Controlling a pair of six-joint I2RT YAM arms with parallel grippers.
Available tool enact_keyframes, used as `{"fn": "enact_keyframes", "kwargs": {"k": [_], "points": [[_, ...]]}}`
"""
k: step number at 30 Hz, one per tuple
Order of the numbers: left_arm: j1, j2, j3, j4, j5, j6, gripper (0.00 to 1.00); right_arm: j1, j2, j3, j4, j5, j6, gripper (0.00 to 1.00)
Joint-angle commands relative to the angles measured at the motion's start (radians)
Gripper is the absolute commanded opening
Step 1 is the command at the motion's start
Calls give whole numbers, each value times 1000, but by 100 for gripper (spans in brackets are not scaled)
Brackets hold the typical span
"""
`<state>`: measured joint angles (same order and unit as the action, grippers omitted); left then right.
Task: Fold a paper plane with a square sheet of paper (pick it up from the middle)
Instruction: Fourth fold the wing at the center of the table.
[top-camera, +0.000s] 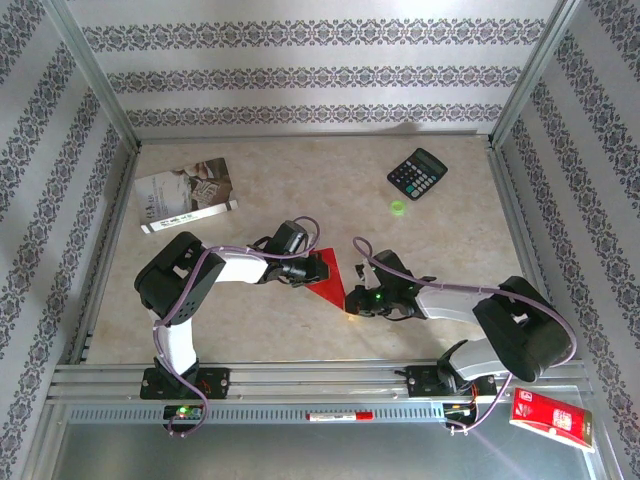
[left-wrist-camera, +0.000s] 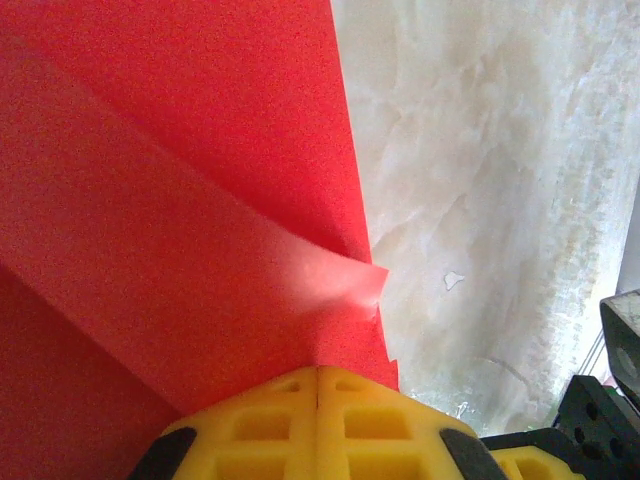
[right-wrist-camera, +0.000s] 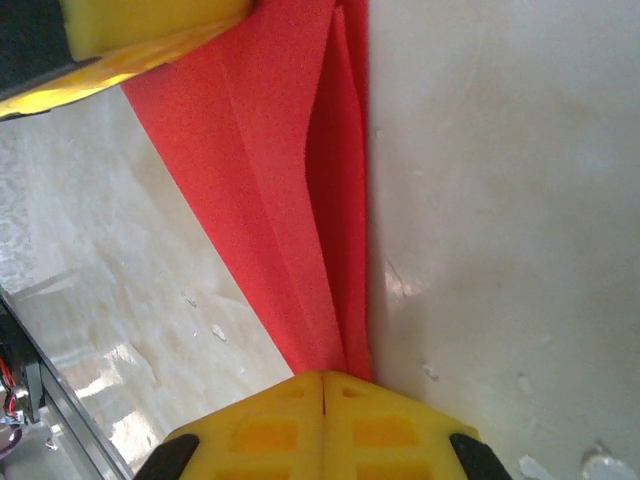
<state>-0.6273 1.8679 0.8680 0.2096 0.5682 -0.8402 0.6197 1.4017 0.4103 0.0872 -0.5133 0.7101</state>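
Left pincer (top-camera: 297, 266) and right pincer (top-camera: 356, 298), both closed tight, tips bearing on part-folded square sheet of paper (top-camera: 328, 282) on surface (top-camera: 450, 245), well apart from calculator (top-camera: 417, 173), arm-side; likely pinning layers to sharpen crease.

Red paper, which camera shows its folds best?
Left wrist: close up, the red paper shows overlapping flaps and creases. Right wrist shows the paper as layers narrowing to a point; top external shows it as a small, distant red triangle.

Black calculator (top-camera: 417, 173) at the bench's (top-camera: 280, 170) far right, a small green thing (top-camera: 397, 208), perhaps a cap, near it; printed booklet (top-camera: 185, 195) far left.
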Motion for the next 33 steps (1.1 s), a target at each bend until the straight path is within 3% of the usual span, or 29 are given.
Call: {"fn": "enact_keyframes", "kwargs": {"k": [1,13,26,33], "points": [[10,37,3,-68,-66,38,0,11,-14,-45,-126,0,30,0],[10,41,3,-67,-61,36,0,-13,-132,35,-111,-48,52,0],[11,40,6,-73,-59,36,0,-21,161,254,-87,-47,-29,0],[11,38,15,-83,-58,44,0,-50,250,243,-77,-63,-51,0]]}}
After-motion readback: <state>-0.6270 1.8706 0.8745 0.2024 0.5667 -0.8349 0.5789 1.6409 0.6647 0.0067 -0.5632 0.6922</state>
